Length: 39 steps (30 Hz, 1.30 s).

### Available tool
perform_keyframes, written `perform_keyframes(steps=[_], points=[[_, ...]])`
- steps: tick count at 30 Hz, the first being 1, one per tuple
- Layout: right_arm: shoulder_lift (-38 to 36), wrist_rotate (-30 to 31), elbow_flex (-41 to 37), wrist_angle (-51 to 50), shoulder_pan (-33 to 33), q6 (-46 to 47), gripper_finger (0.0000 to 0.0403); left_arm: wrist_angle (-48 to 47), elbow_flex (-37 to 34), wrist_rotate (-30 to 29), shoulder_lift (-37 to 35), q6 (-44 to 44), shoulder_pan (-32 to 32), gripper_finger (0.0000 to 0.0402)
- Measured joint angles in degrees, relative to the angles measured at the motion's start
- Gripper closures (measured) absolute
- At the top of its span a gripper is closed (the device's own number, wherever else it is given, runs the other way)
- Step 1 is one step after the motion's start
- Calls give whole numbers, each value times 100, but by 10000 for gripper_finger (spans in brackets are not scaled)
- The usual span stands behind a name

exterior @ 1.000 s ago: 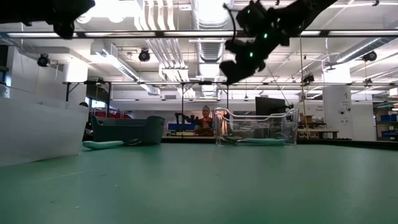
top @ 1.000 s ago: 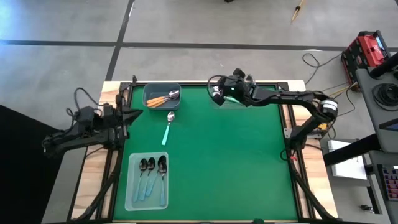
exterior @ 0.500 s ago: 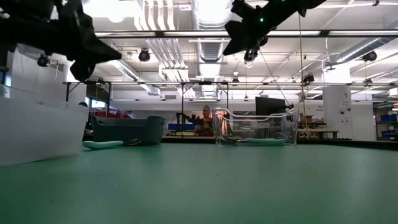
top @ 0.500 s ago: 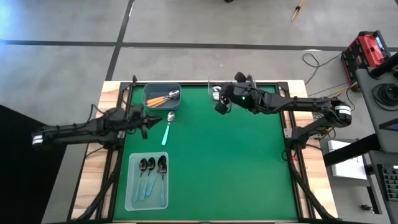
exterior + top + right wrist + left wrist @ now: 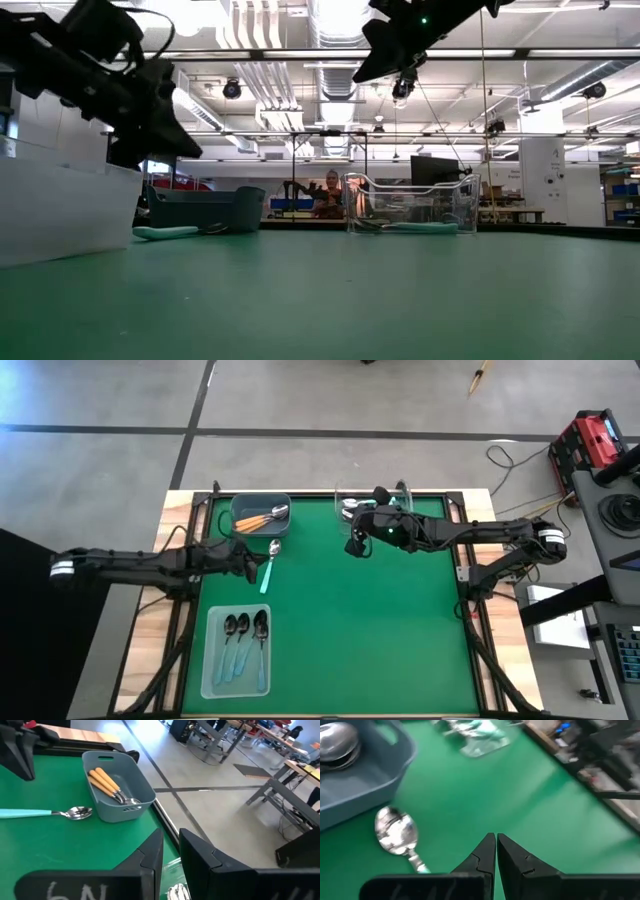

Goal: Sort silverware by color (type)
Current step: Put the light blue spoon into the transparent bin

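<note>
A spoon with a silver bowl and teal handle (image 5: 268, 567) lies flat on the green mat, near the grey bin (image 5: 240, 520) that holds orange-handled spoons (image 5: 105, 782). My left gripper (image 5: 250, 567) hovers shut just left of the spoon's handle, above the mat; the spoon's bowl (image 5: 395, 827) shows beside its fingertips (image 5: 496, 839). My right gripper (image 5: 352, 547) hangs high over the mat, near side of the clear bin (image 5: 455, 200), its fingers (image 5: 171, 845) a little apart with nothing between. Four dark spoons with light-blue handles (image 5: 243, 635) lie in a pale tray (image 5: 212, 680).
The clear bin at the far edge holds teal-handled spoons (image 5: 420, 227). The pale tray stands at the near left. Bare green mat (image 5: 380, 630) spreads over the middle and right. A person (image 5: 328, 190) sits in the room beyond the table.
My left gripper has swung out from the table's left edge toward the teal-handled spoon, sinking and rolling as it went. My right gripper has drawn away from over the clear bin toward the near edge and risen. No spoon has moved.
</note>
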Motion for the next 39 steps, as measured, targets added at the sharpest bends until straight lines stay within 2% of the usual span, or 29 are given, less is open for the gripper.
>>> perform_keyframes(steps=[3, 11, 16, 19, 23, 30, 39], points=[[0, 1, 0, -2, 2, -10, 349, 75, 0, -336, 368, -159, -82, 401], [2, 5, -2, -60, 2, 3, 351, 304, 2, -480, 1008, -559, -156, 401], [2, 6, -2, -132, -1, 26, 351, 987, 4, -555, 1449, -583, -200, 401], [2, 7, -2, -125, -1, 28, 351, 941, 146, -512, 1701, -583, -202, 401], [2, 7, -2, -134, -1, 26, 351, 405, 557, -501, 2095, -587, -254, 401], [4, 9, -4, -342, -1, 118, 351, -1721, 1492, -502, 2821, -983, -293, 401], [22, 9, -4, -417, -1, 124, 351, -2025, 2023, -503, 3584, -1017, -399, 401]])
